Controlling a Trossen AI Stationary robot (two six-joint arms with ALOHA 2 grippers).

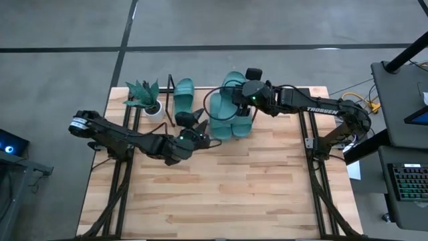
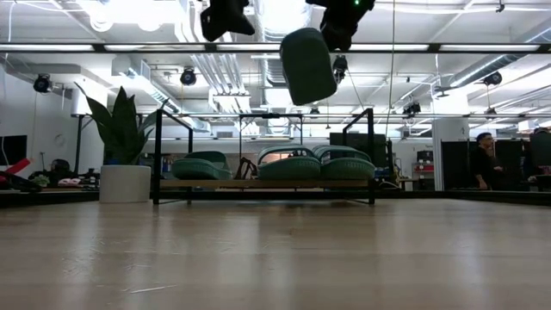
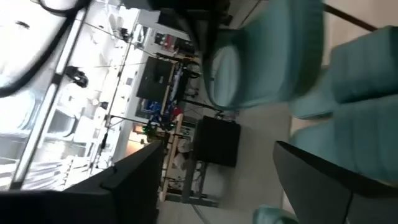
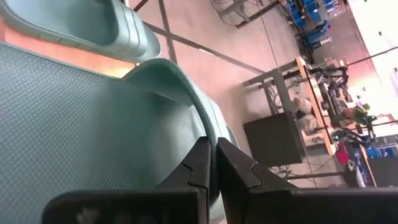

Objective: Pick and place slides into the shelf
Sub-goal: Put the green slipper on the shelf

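Three teal slides rest sole-down on the shelf (image 2: 258, 183): one at its left end (image 1: 184, 97) (image 2: 198, 165) and two side by side to the right (image 1: 227, 126) (image 2: 288, 165) (image 2: 346, 164). A fourth slide (image 2: 308, 65) (image 1: 231, 86) hangs high above the shelf from my right gripper (image 4: 214, 163) (image 2: 340, 26), which is shut on it. My left gripper (image 1: 194, 122) (image 3: 230, 180) is open and hovers up high (image 2: 225, 19) just in front of the shelf, between the left slide and the middle pair, touching nothing. My right gripper pinches the slide between its two fingers at the slide's edge (image 4: 205, 127), beside the arched strap (image 4: 171, 78). The fingers come from above, slanting in from the table's right. The slide is lifted clear and hangs tilted below the fingers, well above the shelf.
A small potted plant (image 1: 147, 99) (image 2: 125, 155) stands at the shelf's left end. The wooden tabletop (image 1: 221, 194) spreads wide in front of the shelf. A person (image 2: 485, 159) stands far back in the room.
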